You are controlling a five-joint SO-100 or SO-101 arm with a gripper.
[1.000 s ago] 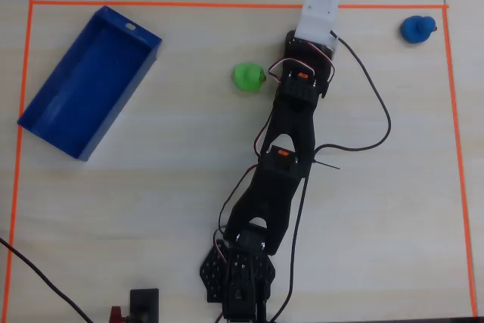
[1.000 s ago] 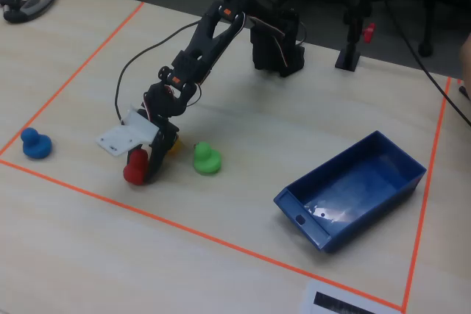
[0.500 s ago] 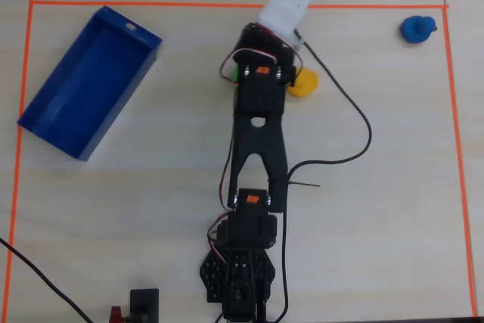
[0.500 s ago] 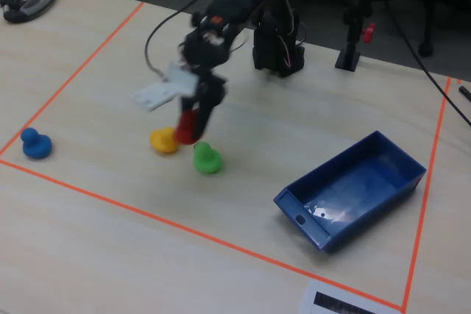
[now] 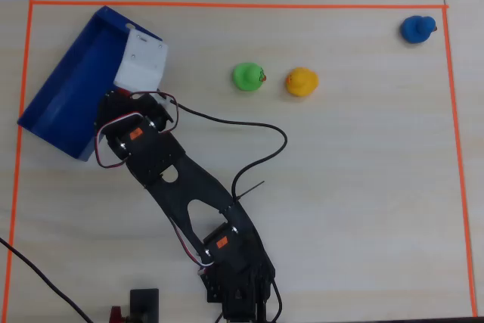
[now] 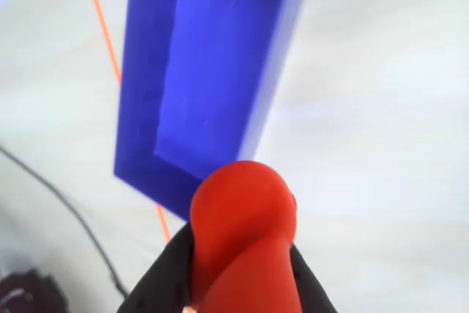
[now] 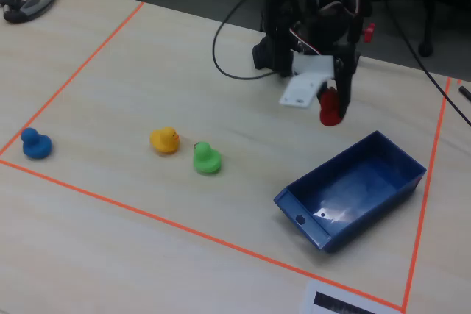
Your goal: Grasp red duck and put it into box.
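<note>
The red duck [image 6: 244, 240] is held between my gripper's [image 6: 238, 269] black fingers [image 6: 165, 273], filling the lower middle of the wrist view. In the fixed view the gripper [image 7: 333, 117] hangs in the air with the red duck [image 7: 328, 108] above the table, just beyond the far long wall of the blue box [image 7: 353, 189]. In the overhead view the white wrist part [image 5: 141, 60] covers the duck, over the right edge of the box [image 5: 68, 88]. The box [image 6: 212, 64] lies ahead in the wrist view and holds nothing that shows.
A green duck [image 5: 247, 76], a yellow duck [image 5: 301, 82] and a blue duck [image 5: 417, 29] stand on the table right of the box in the overhead view. Orange tape [image 5: 227, 4] frames the work area. A black cable [image 5: 249, 122] trails from the arm.
</note>
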